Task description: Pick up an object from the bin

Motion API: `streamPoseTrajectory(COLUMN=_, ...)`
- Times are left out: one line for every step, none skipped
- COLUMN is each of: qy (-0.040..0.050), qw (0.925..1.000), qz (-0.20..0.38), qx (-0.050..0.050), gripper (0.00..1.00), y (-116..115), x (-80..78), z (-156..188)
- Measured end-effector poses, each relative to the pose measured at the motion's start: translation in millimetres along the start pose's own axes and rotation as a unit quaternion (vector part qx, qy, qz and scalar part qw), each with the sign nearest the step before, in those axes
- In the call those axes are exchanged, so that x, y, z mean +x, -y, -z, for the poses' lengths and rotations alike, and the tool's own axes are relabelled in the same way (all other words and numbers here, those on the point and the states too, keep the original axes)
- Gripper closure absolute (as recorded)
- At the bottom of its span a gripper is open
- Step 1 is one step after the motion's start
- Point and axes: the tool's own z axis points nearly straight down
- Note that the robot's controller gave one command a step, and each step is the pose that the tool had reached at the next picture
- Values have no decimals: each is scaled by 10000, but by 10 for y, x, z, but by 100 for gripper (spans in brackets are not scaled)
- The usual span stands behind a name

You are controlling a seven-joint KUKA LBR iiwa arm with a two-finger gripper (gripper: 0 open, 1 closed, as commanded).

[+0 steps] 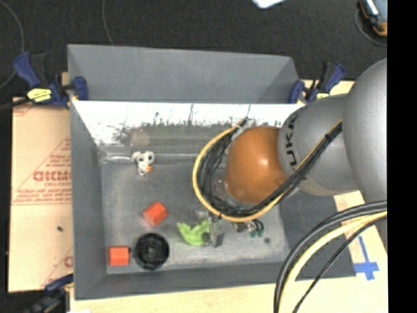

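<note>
My gripper [215, 232] hangs low over the front middle of the bin, just below the arm's orange cover. Right against its left side lies a crumpled bright green thing [193, 232]; whether the two touch I cannot tell. A small dark piece with a green spot [256, 227] sits just to the gripper's right. A black round disc [151, 250] rests on the bin floor further left, near the front wall.
An orange-red block [155, 213] lies left of the green thing. A flat orange-red square [118, 256] sits in the front left corner. A small white thing with an orange tip [143, 161] lies near the back left. The arm and its cables cover the bin's right half.
</note>
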Motion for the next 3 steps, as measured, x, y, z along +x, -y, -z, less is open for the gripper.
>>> streamPoseTrajectory(qy=-22, qw=10000, qz=-32, qx=-4, gripper=100, y=-36, x=18, z=966)
streamPoseTrajectory(qy=19, qw=10000, qz=21, qx=7, gripper=100, y=-20, x=-109, z=1319)
streamPoseTrajectory(qy=0, qw=9996, qz=266, qx=1, gripper=100, y=-19, x=-276, z=3007)
